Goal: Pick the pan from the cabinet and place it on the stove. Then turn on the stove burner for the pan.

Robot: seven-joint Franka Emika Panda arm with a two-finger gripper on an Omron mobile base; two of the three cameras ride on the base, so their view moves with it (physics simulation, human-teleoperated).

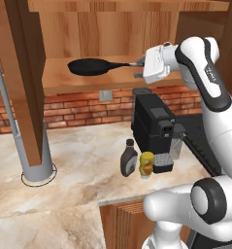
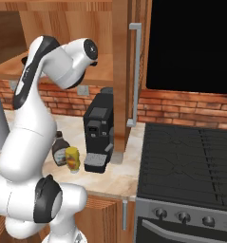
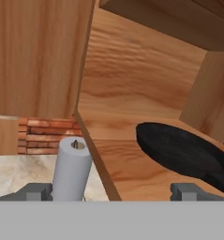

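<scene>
The black pan [image 1: 91,66] lies on the light wood shelf of the cabinet [image 1: 59,80], its thin handle pointing right. My gripper [image 1: 138,68] is open at the silver end of that handle, holding nothing. In the hand view the pan [image 3: 179,150] lies on the shelf ahead and to the right of the open gripper [image 3: 112,192], with nothing between the fingertips [image 3: 186,190]. The black stove [image 2: 191,161] with its row of grey knobs [image 2: 181,217] stands to the right of the counter, and the white arm hides the hand in the right base view.
A black coffee machine [image 1: 154,126] stands on the counter below the shelf, with a brown bottle [image 1: 128,158] and a yellow bottle [image 1: 146,164] in front of it. A grey paper-towel roll [image 1: 37,146] stands at the left. A cabinet door with a grey bar handle [image 2: 136,71] hangs beside a black microwave [image 2: 191,42].
</scene>
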